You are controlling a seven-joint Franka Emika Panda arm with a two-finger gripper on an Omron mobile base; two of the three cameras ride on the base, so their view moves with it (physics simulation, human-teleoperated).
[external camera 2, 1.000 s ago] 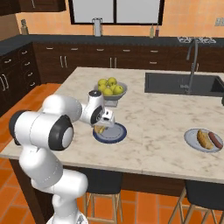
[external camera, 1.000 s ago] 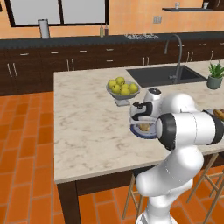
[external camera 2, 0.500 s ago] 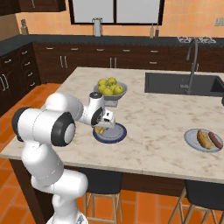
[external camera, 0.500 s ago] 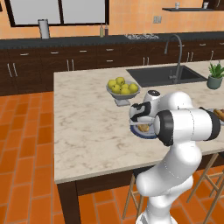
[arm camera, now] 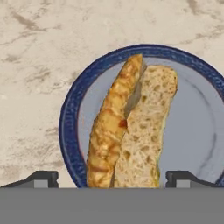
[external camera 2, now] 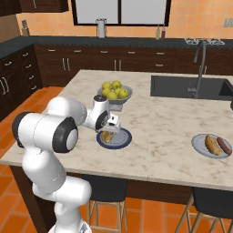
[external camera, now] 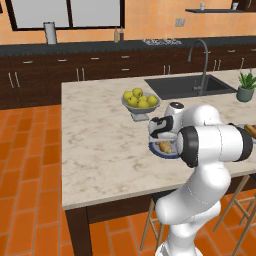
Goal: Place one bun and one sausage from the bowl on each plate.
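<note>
The gripper (arm camera: 112,179) hangs just above the blue-rimmed plate (arm camera: 70,131) with its jaws spread wide and nothing between them; the two small dark fingertips (arm camera: 41,178) stand either side of the bun (arm camera: 131,127) without touching it. The bun lies flat on the plate, an oblong roll split along its length, one half showing a glossy browned, mottled crust and the other a pale, porous crumb. The plate is round and smooth, pale grey-blue in the middle with a dark blue rim, and it rests on the marble-patterned counter (external camera: 100,150), cream veined with grey. From the right base view the white arm curls low over this plate (external camera 2: 122,142), and a second, pale grey-blue plate (external camera 2: 200,148) sits well apart toward the right edge of the counter, carrying another bun (external camera 2: 210,144) with a slim reddish-brown sausage (external camera 2: 223,144) just beside it. Behind the arm a grey footed bowl (external camera 2: 123,97) holds round yellow-green apples (external camera 2: 113,88), near the dark recessed sink (external camera 2: 186,86).
</note>
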